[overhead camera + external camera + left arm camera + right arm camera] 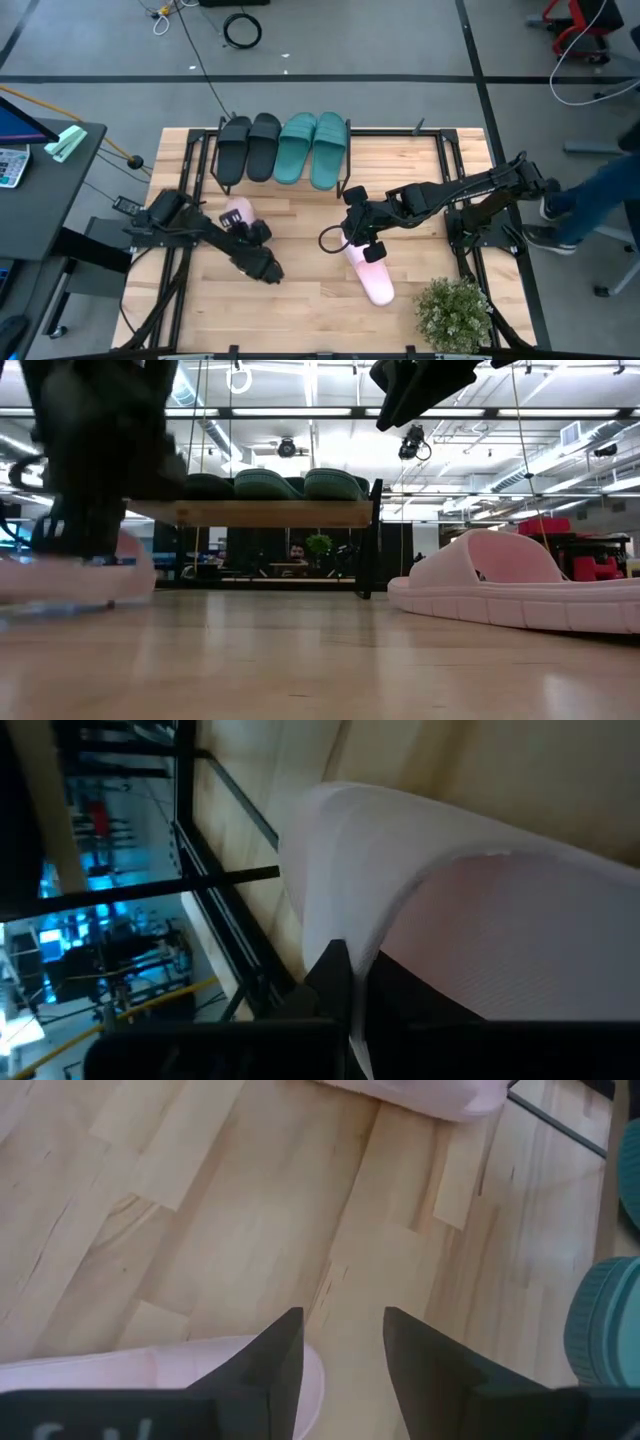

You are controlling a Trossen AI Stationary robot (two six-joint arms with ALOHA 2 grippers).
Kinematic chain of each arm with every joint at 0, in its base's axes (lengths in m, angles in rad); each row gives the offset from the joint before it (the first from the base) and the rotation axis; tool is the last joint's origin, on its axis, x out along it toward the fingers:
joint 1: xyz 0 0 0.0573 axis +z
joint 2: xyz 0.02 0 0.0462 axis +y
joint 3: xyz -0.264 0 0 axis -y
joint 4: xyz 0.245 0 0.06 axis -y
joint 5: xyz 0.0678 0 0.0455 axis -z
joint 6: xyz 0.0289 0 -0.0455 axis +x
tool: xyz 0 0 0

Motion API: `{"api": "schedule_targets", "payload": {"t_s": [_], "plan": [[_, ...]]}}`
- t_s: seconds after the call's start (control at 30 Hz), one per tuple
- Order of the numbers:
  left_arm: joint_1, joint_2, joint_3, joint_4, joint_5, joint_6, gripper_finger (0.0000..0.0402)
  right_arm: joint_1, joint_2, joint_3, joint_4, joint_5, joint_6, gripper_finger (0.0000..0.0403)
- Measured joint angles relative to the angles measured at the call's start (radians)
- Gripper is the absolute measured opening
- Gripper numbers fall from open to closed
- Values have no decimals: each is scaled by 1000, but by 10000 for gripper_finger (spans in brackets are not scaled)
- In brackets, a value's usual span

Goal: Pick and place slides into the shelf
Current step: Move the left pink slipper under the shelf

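Two black slides point(250, 146) and two teal slides point(313, 148) lie side by side on the shelf's point(345, 133) wooden top; the low view shows them there too point(270, 484). One pink slide point(237, 211) sits at the table's left under my left gripper point(243, 228), which is shut on it. In the left wrist view its strap point(470, 890) fills much of the picture. The other pink slide point(371, 276) rests sole-down right of centre. My right gripper point(352, 240) hangs open just left of its far end, touching nothing point(340, 1345). My left gripper grips the pink slide at a slant. One dark finger point(335, 980) lies against the edge of the strap point(400, 910); the other finger shows on the other side of that edge. In the low view the sole point(70, 582) looks to be at table height.
A potted plant point(455, 310) stands at the table's near right corner. A dark cable loop point(328, 240) hangs by my right wrist. Bare wood lies between the two pink slides and in front of the shelf. A person's leg point(600, 195) shows beyond the right edge.
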Motion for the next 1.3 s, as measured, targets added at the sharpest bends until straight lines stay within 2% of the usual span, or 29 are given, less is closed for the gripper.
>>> {"api": "schedule_targets", "payload": {"t_s": [0.1,0.27,0.67,0.77,0.93,1.3], "plan": [[27,0,-86,59,-65,-10,12,0,0,0,1,0,0,146],[35,0,-163,167,-307,-28,12,0,0,0,2,0,1,146],[83,-8,-266,230,-407,-45,12,0,0,0,24,0,2,146],[84,-6,-263,227,-410,-58,20,0,0,0,31,0,2,146],[76,-2,-209,201,-316,-22,65,0,0,0,32,0,2,146],[69,2,96,-40,-241,42,165,0,0,0,35,0,39,146]]}}
